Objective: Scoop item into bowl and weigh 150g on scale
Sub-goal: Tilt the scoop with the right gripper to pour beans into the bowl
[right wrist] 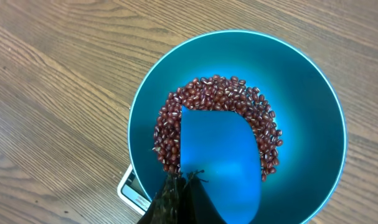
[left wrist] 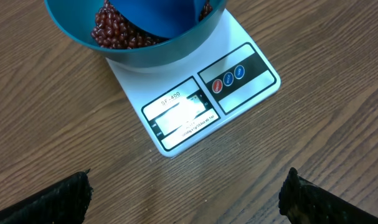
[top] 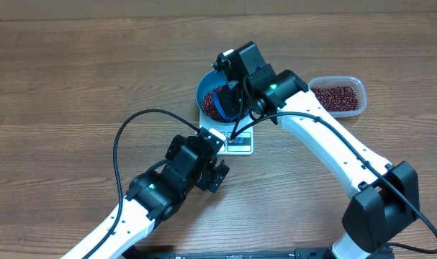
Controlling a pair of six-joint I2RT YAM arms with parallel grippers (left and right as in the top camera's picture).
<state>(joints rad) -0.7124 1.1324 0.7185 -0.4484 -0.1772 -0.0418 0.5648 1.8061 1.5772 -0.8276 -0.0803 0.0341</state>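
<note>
Beans [right wrist: 176,118] partly fill the bowl [right wrist: 313,93] on the scale [left wrist: 251,81]; right fingers [right wrist: 174,200] clench the scoop [right wrist: 220,155], left fingers [left wrist: 58,202] gape empty; weight unconfirmed

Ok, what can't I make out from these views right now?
- Scale reading: left wrist view, glare washes it out.
- Scoop handle: right wrist view, hidden under the right gripper.
- Beans beneath the scoop: same view, covered.
- Bowl overhead: mostly blocked by the right arm.
</note>
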